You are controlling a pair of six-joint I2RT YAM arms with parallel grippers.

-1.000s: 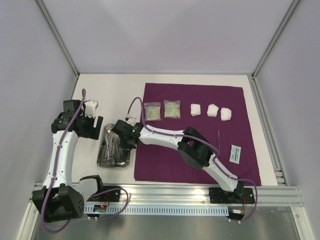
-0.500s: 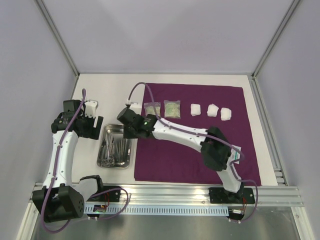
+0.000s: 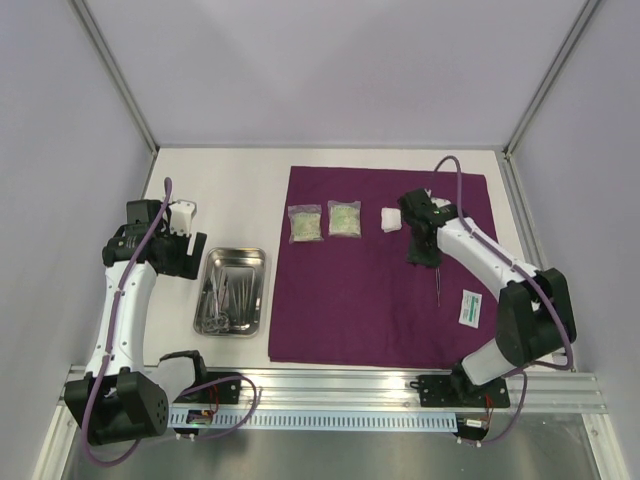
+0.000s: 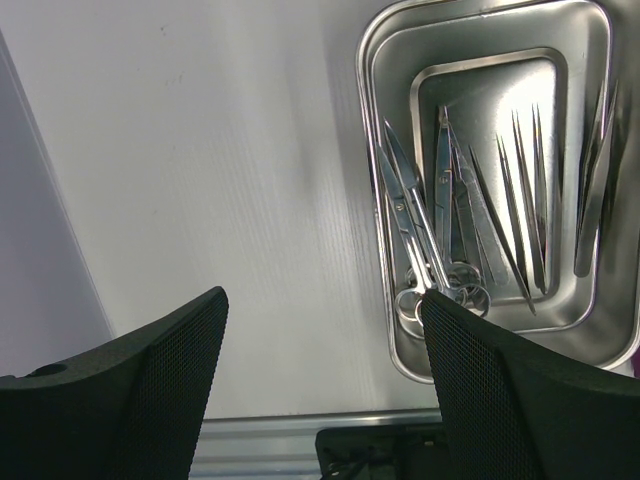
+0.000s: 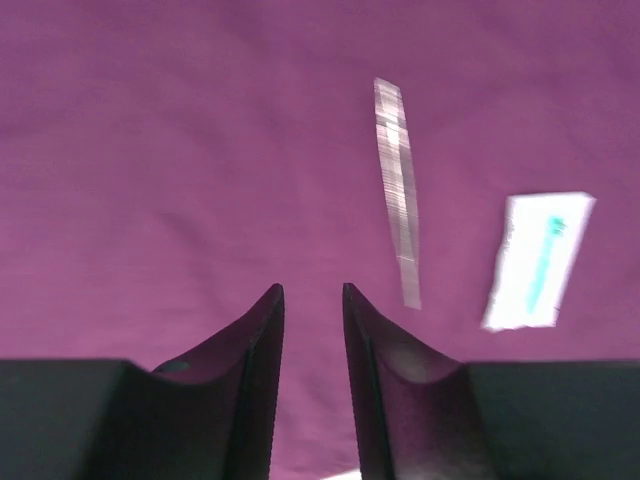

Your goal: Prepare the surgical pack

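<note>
Light: bright, even, from overhead; shadows soft.
Glare: pale sheen on the steel tray (image 4: pixel 490 100) floor.
Blur: right wrist view smeared; tweezers (image 5: pixel 397 190) and packet (image 5: pixel 535 260) soft.

This is looking like a robotics lab test cell: pale panel walls (image 3: pixel 60 150) in aluminium framing are enclosing a white table (image 3: pixel 230 180) on three sides. A left arm (image 3: pixel 125 300) and a right arm (image 3: pixel 480 250) are sitting bolted to a slotted aluminium rail (image 3: pixel 340 385) along the frame's bottom edge.

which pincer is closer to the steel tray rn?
Left. The left pincer sits just left of the steel tray; the right pincer is well away, over the purple sheet.
</note>
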